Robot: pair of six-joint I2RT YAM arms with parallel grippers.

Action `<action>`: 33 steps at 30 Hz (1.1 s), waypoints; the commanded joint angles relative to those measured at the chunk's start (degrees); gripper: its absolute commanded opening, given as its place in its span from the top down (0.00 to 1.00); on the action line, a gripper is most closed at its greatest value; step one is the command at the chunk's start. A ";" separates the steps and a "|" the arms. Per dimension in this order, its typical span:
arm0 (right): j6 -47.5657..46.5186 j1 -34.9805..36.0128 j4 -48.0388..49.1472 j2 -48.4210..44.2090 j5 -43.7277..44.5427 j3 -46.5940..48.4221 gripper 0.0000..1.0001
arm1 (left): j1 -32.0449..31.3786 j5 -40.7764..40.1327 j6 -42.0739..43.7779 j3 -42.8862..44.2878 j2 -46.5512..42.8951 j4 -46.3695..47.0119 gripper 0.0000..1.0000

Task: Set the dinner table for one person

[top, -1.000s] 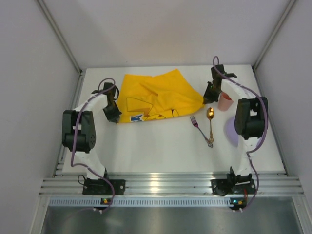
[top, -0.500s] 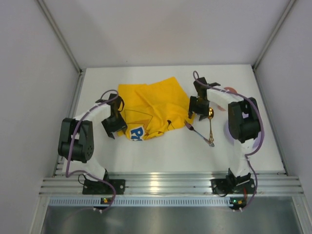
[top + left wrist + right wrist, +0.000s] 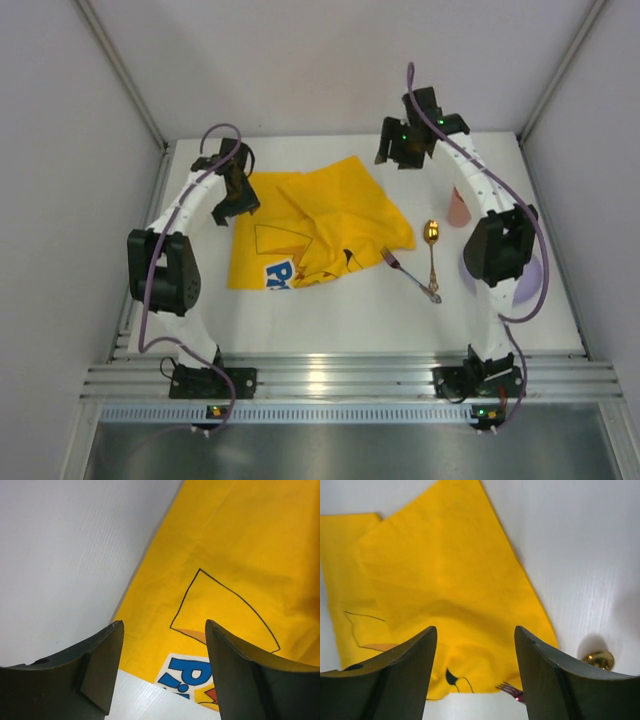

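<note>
The left tool [image 3: 163, 630] gapes empty over the left edge of the yellow cloth [image 3: 320, 215]; the right tool [image 3: 475, 632] — equally wide, holding nothing — hangs near its far corner. The white surface [image 3: 330, 325] lies under it all.

Open left hand [image 3: 162, 672] over yellow cloth [image 3: 235, 555], white dinner table [image 3: 70, 555].

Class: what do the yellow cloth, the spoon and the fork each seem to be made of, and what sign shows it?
Yellow cloth: looks like matte fabric; it lies in soft folds and carries a print. Spoon: probably metal, polished gold finish; its bowl glints. Fork: likely metal too, with a purplish sheen, though too small to be sure.
</note>
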 commanded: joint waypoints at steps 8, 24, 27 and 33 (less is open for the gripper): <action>9.71 -0.07 10.58 19.32 -18.96 16.87 0.78 | 2.07 3.24 5.26 11.12 13.84 4.76 0.34; 14.20 1.51 13.24 28.56 -11.60 13.80 1.00 | 2.60 3.95 7.20 20.27 27.82 2.57 0.47; 12.71 0.90 12.80 28.47 -8.79 11.51 1.00 | 3.47 2.81 7.11 19.13 28.44 0.90 0.47; 10.51 -1.12 9.73 28.56 -5.97 11.16 1.00 | 6.20 2.19 7.81 15.26 27.04 0.99 0.49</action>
